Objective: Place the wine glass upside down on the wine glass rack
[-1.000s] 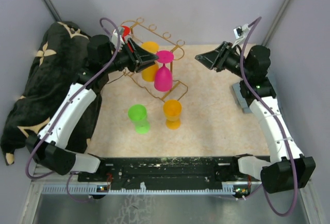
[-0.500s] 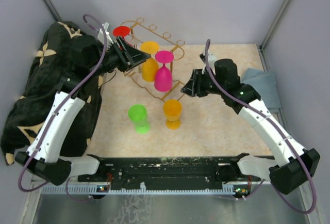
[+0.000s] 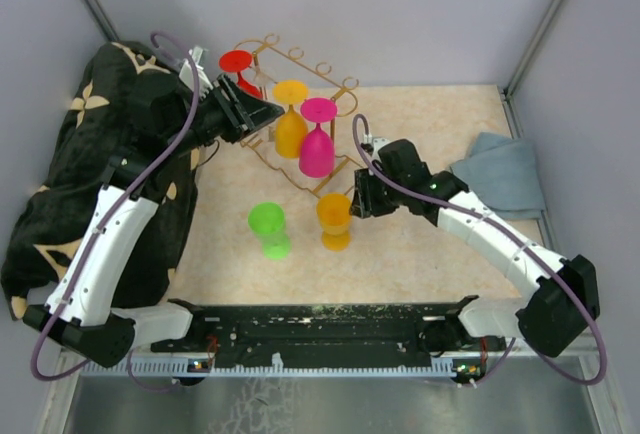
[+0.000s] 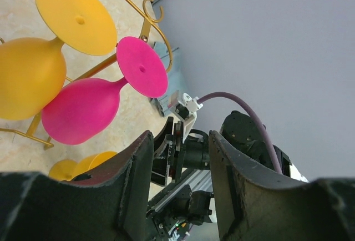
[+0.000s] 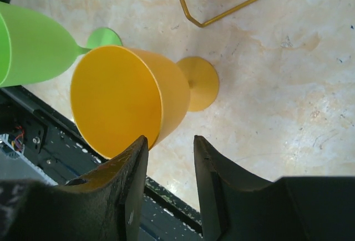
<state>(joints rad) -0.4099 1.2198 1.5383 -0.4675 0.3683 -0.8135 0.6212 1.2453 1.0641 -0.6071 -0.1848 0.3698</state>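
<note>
Glossy orange wine glass [image 5: 150, 94], thin-wire rack [image 4: 145, 29]

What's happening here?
Wine glasses are going onto the gold rack. A red glass, a pink glass and one orange glass hang upside down on it. The right end effector is open beside the upright orange glass on the table, not gripping it; a green glass stands nearby. The left end effector is open and empty by the rack.
</note>
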